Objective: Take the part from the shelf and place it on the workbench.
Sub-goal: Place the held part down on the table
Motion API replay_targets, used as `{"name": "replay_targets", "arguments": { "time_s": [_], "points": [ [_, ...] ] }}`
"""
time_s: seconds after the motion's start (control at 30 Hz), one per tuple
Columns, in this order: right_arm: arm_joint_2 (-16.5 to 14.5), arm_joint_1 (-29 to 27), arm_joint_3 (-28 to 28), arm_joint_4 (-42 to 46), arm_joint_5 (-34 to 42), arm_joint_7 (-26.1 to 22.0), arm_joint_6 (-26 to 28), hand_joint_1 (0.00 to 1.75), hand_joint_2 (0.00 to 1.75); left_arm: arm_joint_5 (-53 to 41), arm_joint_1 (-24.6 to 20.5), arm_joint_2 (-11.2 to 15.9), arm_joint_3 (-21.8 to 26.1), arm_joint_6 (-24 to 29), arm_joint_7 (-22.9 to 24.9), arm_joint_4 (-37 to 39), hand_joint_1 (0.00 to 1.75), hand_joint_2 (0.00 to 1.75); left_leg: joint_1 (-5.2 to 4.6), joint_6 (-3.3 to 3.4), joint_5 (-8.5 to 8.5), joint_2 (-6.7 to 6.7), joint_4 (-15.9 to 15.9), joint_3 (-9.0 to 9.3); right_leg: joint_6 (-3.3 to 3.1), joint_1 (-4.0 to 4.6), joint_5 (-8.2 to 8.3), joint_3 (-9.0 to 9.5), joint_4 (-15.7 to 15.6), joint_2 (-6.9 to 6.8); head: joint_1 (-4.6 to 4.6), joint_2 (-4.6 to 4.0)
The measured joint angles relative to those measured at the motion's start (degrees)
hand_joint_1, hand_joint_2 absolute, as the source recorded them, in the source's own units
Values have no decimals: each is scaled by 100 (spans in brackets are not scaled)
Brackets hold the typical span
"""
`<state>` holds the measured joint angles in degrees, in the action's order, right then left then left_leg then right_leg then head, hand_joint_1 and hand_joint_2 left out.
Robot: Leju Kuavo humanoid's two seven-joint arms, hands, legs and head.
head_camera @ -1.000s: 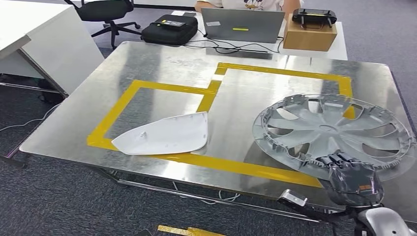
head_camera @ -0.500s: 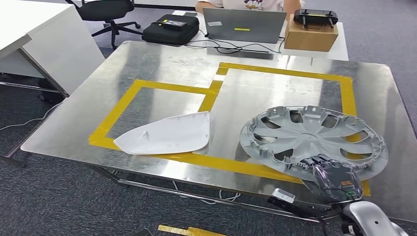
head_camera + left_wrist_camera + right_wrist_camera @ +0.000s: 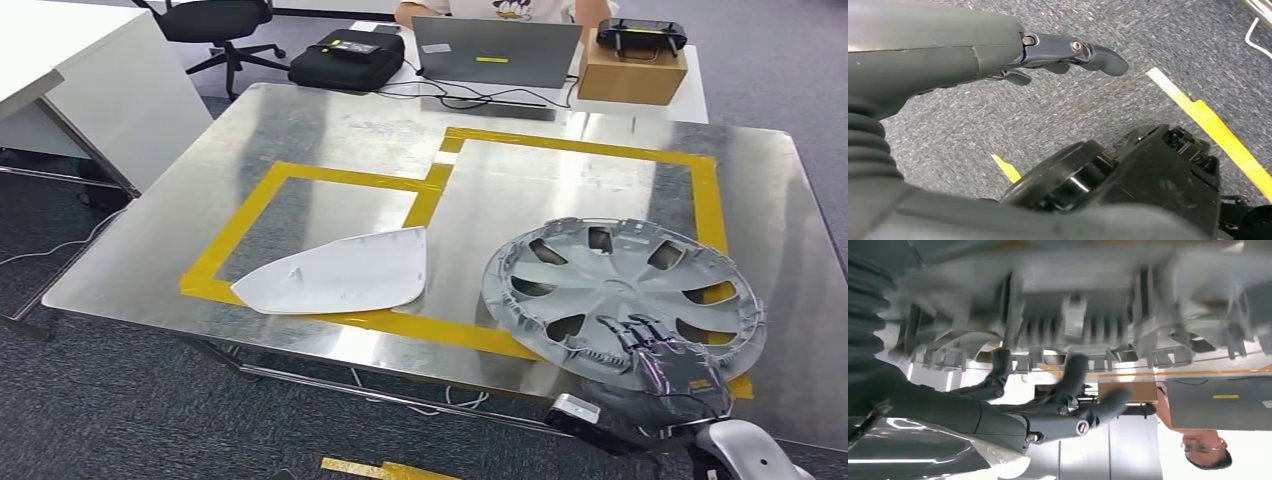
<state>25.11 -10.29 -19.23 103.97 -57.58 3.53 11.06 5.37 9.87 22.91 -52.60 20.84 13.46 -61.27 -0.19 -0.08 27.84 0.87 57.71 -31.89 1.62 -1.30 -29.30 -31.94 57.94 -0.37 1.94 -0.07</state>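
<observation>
Lower right of the head view: my right hand (image 3: 668, 362) is open at the near rim of a large grey wheel cover (image 3: 620, 295), the part I am placing. Its fingers (image 3: 640, 335) reach out straight over the rim, and in the right wrist view they stand clear of the cover's ribbed edge (image 3: 1073, 330). I judge the edge grip suited a disc too wide to span.

The cover sits over the steel workbench (image 3: 330, 130), at the near edge of the right-hand yellow tape outline (image 3: 580, 146), overlapping the front strip. I cannot tell whether it is fully resting or slightly tilted up on my side. The outline looks like its intended spot, so the placing step seems nearly done, with letting go under way.

Left of centre, a white panel (image 3: 340, 272) lies flat at the front of the other outline, apart from the cover.

My left hand (image 3: 1048, 55) hangs over the carpet, holding nothing, fingers loosely extended.
</observation>
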Motion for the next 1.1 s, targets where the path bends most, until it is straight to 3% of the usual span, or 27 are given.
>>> {"name": "replay_targets", "arguments": {
  "time_s": [0.07, 0.23, 0.47, 0.63, 1.1],
  "points": [
    [0, -55, 1, -1, 63, 25, 69, 0, 0, 7, 12, 21, -16, 49, 22, -27, 0, 0, 0, 1, 0, 0, 1, 1, 0, 0, 0, 0, 0, 1, -1, 0],
    [-2, -184, 38, 112, 109, 121, 330, 0, 0, 22, 58, 49, -41, 217, 144, -109, 0, 0, 0, 1, 1, 1, 5, 0, 0, 0, 1, 1, -1, 6, 0, 0],
    [-123, -177, 267, 555, -532, 228, 736, 0, 0, 35, 75, 81, -137, 384, 215, -218, 0, 0, 0, 2, 0, 2, 11, 0, 3, 0, 6, 2, 0, 7, 1, 0],
    [-282, -164, 485, 926, -1034, 73, 1370, 0, 0, 107, 73, 89, -193, 446, 168, -256, 0, 0, 0, 2, 0, 2, 14, 0, 5, 0, 7, 3, 0, 8, 0, 0],
    [-372, -144, 693, 1615, -1407, -44, 1636, 0, 0, 350, 51, 121, -309, 481, 69, -308, 0, 0, -4, 8, 4, 2, 26, -3, 14, -10, 16, 5, -6, 9, -1, 0]
  ]
}}
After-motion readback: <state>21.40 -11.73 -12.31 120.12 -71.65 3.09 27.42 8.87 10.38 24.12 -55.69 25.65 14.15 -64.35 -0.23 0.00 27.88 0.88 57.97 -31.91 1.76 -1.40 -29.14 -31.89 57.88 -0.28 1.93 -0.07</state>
